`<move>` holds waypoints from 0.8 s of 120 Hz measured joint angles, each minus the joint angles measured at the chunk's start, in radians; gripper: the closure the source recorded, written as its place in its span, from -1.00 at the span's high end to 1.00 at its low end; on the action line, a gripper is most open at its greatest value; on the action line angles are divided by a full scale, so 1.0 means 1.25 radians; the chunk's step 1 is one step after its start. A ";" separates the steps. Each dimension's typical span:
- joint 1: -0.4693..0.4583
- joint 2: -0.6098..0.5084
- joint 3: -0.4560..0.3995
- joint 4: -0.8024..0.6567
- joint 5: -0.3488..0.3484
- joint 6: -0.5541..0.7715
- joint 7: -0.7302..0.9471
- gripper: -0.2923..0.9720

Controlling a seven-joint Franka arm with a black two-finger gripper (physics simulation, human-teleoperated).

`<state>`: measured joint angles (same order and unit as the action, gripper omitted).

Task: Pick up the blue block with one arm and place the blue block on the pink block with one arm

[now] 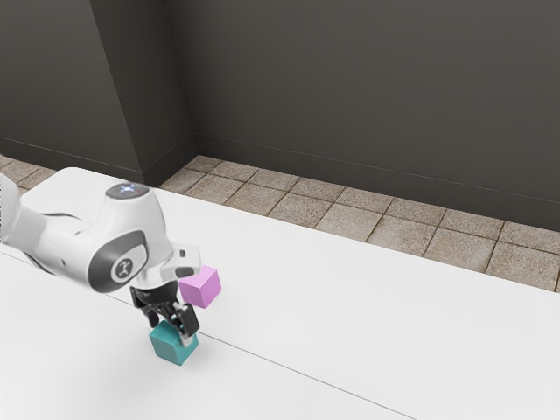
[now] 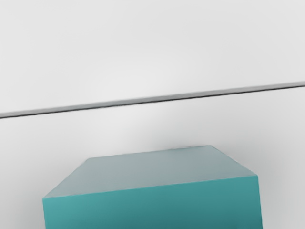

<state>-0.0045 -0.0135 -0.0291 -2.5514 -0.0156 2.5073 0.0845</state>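
The blue block (image 1: 173, 345), teal in colour, rests on the white table (image 1: 367, 297) near its front edge. My gripper (image 1: 175, 324) points down right over it, fingers open, with the fingertips (image 1: 187, 327) at the level of the block's top. In the wrist view the blue block (image 2: 152, 191) lies large just under my hand, showing its top and one side face. The pink block (image 1: 201, 287) stands on the table a short way behind the blue one, toward the exterior view's right, close to my hand and apart from the blue block.
A thin dark seam (image 1: 289, 367) crosses the tabletop just behind the blue block, and the seam (image 2: 152, 99) shows beyond the block in the wrist view. Past the table's far edge lie a tiled floor (image 1: 420, 227) and dark walls.
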 joint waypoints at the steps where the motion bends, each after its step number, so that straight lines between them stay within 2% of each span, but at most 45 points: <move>1: 0.000 0.001 0.000 0.000 0.000 0.001 0.000 0.54; 62: 0.001 0.040 -0.004 -0.001 -0.001 0.030 0.001 0.54; 96: -0.004 0.029 -0.006 0.000 0.000 0.033 0.001 0.54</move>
<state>-0.0090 0.0230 -0.0368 -2.5513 -0.0155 2.5481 0.0863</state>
